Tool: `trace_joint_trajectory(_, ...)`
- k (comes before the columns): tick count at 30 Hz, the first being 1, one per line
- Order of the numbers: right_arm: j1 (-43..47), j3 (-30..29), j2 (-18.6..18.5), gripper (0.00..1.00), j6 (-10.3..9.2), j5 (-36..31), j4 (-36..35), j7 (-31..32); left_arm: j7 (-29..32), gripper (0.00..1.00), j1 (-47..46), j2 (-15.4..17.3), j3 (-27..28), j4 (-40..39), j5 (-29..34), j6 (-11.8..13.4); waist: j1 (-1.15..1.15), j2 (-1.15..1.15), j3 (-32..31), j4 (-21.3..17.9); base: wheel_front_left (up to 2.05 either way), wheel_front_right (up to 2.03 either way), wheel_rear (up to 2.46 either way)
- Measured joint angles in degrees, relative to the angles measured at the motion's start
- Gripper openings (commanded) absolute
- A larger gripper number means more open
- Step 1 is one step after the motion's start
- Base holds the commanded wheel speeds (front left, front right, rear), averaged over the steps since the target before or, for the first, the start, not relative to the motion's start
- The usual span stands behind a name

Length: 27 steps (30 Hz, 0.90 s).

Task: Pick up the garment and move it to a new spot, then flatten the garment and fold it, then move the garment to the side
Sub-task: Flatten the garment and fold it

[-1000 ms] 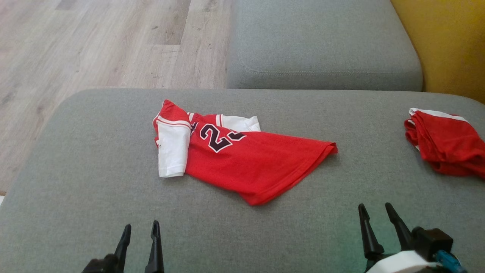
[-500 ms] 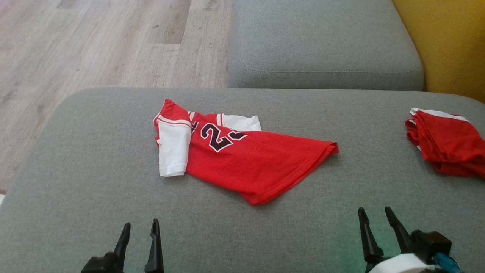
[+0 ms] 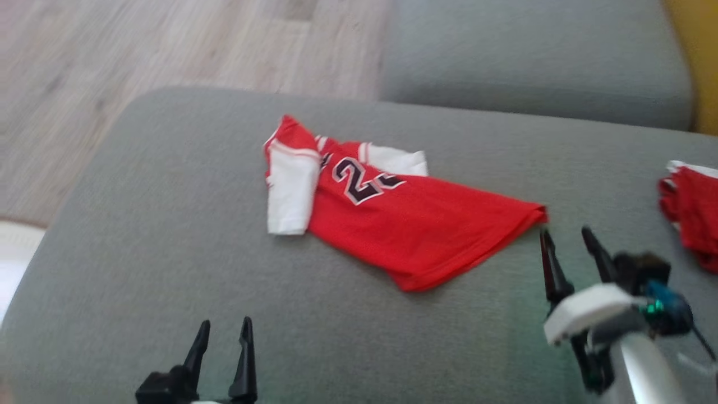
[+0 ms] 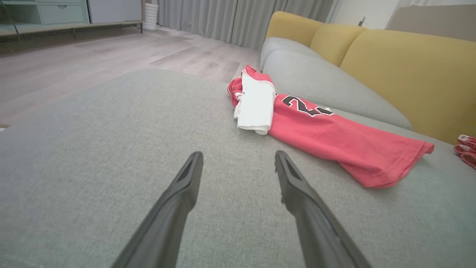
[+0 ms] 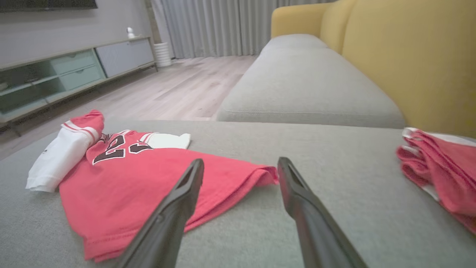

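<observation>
The red garment (image 3: 404, 219) lies around the middle of the grey sofa cushion (image 3: 168, 252), nearer its far edge. Both hands gape empty: right hand (image 3: 565, 233) just beside the hem corner, left hand (image 3: 225, 322) by the near edge. Best pinch the hem low, catching every layer, before lifting.
</observation>
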Motion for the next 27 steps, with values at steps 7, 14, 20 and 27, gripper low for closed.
trace_joint_trajectory(7,-8.2,-4.9,0.0,1.00,0.00,-4.6,9.2,1.9,-0.1,1.00,-2.2,-1.1,-0.8,0.5,0.6,-0.5,0.01,0.00,3.6,4.0,0.00,0.00,0.00)
trace_joint_trajectory(14,-13.6,-10.2,-0.1,1.00,0.00,-5.4,21.8,3.6,-1.1,1.00,-4.2,-2.8,-1.4,2.5,0.7,-1.4,0.01,0.00,7.1,9.0,0.00,0.00,0.00)
trace_joint_trajectory(20,-18.1,-10.7,-0.1,1.00,0.00,-5.5,27.7,1.3,-1.6,1.00,-4.3,-3.8,-1.4,3.9,1.4,-2.0,0.00,0.00,8.5,11.6,0.00,0.00,0.00)
trace_joint_trajectory(27,-22.2,-9.3,-0.1,0.00,0.00,-7.8,34.7,0.2,-2.1,1.00,-4.3,-4.0,-0.8,4.8,1.7,-2.4,-0.01,0.00,8.7,11.3,0.00,0.00,0.00)
